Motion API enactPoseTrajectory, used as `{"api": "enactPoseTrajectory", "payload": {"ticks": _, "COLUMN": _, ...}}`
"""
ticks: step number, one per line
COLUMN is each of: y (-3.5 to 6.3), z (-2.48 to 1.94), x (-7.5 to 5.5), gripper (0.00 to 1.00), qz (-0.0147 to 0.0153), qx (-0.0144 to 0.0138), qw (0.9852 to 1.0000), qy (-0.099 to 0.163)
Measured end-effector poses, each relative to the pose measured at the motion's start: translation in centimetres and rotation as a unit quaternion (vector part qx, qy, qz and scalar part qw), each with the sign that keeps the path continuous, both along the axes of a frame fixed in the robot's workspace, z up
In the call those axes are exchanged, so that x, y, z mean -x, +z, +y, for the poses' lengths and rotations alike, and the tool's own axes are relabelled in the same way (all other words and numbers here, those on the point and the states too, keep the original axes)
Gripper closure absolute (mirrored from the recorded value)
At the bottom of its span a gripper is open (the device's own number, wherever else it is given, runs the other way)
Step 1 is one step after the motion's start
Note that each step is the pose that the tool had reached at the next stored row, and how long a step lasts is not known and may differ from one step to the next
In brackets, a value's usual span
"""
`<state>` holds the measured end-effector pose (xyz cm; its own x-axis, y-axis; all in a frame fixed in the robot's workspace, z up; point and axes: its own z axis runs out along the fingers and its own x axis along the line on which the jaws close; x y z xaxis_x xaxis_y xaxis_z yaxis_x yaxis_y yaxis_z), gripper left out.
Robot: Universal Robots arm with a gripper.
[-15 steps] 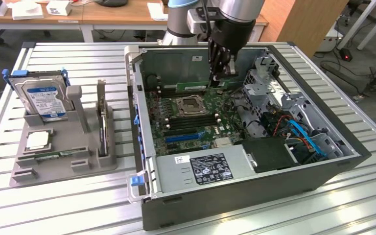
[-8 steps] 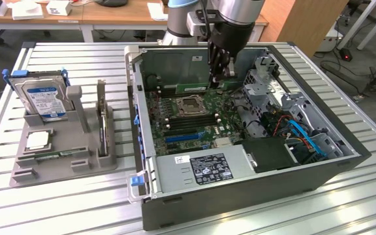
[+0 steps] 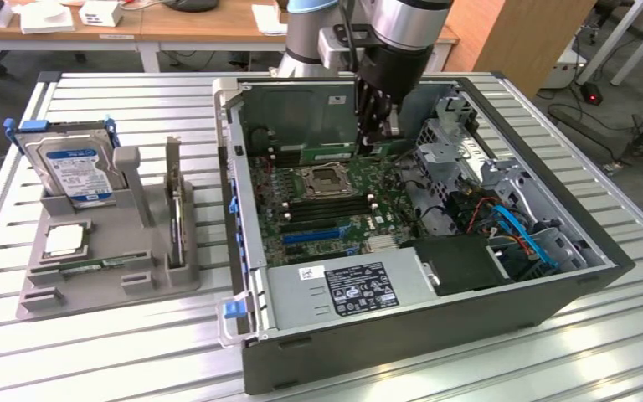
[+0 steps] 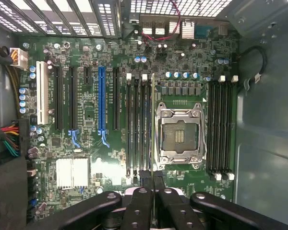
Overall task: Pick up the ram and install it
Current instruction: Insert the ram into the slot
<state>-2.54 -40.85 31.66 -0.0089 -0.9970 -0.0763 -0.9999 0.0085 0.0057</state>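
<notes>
Ram [image 4: 152,120] sat edge-on, pinched narrow by my gripper [image 4: 153,175] over the motherboard [image 4: 86,143].
I saw the case [image 3: 411,343] on a slatted metal table [image 3: 110,352], wooden desks [image 3: 187,23] behind.

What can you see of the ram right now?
The ram is a thin green stick, pinched in the shut gripper inside the open computer case. From the wrist it shows edge-on as a narrow pale line along the memory slots beside the CPU socket. Whether it is seated cannot be told.
</notes>
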Motion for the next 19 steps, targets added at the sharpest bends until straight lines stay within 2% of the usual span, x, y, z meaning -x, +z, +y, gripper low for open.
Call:
{"api": "enactPoseTrajectory", "payload": {"ticks": 14, "y": -1.39, "z": 0.00, "x": 0.0, "gripper": 0.89, "qz": 0.0000, "qx": 0.0000, "qw": 1.0000, "qy": 0.000}}
{"api": "enactPoseTrajectory", "payload": {"ticks": 17, "y": -1.39, "z": -0.52, "x": 0.3, "gripper": 0.89, "qz": -0.0013, "qx": -0.0001, "qw": 0.9999, "qy": 0.013}}
{"api": "enactPoseTrajectory", "payload": {"ticks": 19, "y": -1.39, "z": -0.52, "x": 0.3, "gripper": 0.89, "qz": -0.0014, "qx": -0.0001, "qw": 0.9999, "qy": 0.013}}
